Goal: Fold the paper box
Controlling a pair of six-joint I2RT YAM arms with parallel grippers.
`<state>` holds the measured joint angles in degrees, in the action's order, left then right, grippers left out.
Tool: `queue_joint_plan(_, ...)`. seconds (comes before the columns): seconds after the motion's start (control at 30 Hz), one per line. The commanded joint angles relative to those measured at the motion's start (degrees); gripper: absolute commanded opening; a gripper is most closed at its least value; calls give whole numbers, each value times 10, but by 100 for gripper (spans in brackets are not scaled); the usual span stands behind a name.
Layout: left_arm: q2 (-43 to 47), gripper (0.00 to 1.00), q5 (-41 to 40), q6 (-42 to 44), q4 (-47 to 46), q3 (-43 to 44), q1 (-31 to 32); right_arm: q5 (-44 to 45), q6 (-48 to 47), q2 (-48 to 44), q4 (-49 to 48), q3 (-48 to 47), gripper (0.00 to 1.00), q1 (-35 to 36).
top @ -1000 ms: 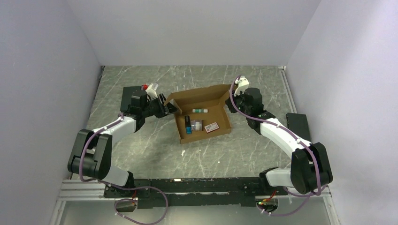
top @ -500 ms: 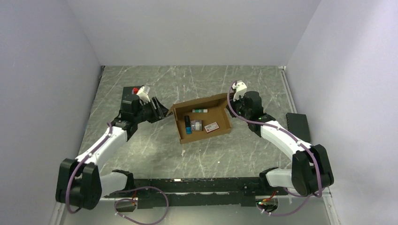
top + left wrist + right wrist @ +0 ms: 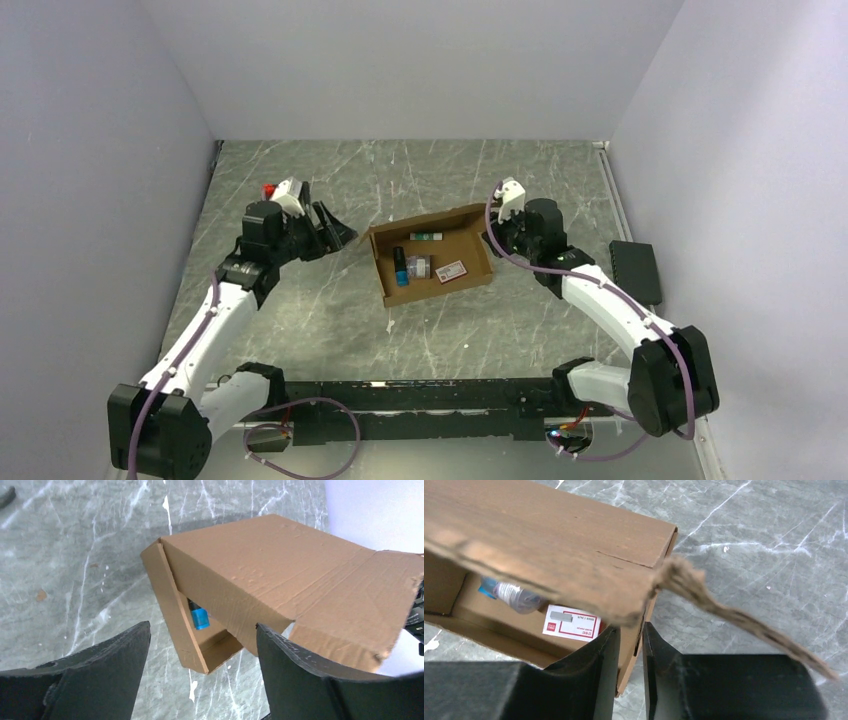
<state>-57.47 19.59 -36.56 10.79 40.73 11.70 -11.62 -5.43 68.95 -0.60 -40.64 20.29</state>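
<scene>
The paper box lies mid-table, a brown cardboard tray with its lid standing up along the back edge. Inside are a blue-capped bottle, a small jar, a red-framed white card and a green-capped tube. My left gripper hangs wide open just left of the box's left corner and touches nothing. My right gripper is above the box's right side wall. Its jaws stand narrowly apart, with a thin dark gap above the wall. A frayed lid tab hangs over the right finger.
A black block lies by the right wall. Grey enclosure walls close in the marble table on the left, back and right. The arm bases and a black rail run along the near edge.
My left arm pulled back to the left, off the box's corner, and its jaws opened wide. The lid swung forward to about upright. My right jaws opened slightly above the side wall.
</scene>
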Motion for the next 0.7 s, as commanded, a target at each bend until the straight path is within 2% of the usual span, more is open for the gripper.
queue_joint_plan(0.0,7,85,3,27,8,56,-11,-25,-28,-26,32,-5,27,-5)
queue_joint_plan(0.13,11,99,0,36,25,84,-26,-34,-58,-37,73,-17,29,-14)
queue_joint_plan(0.4,-15,99,88,26,-12,116,-61,-145,-215,-67,208,-46,39,-63)
queue_joint_plan(0.57,-71,99,143,-17,-65,119,-69,-204,-320,-83,297,-65,43,-92)
queue_joint_plan(0.67,-99,100,169,-43,-102,113,-78,-222,-349,-93,328,-68,47,-111)
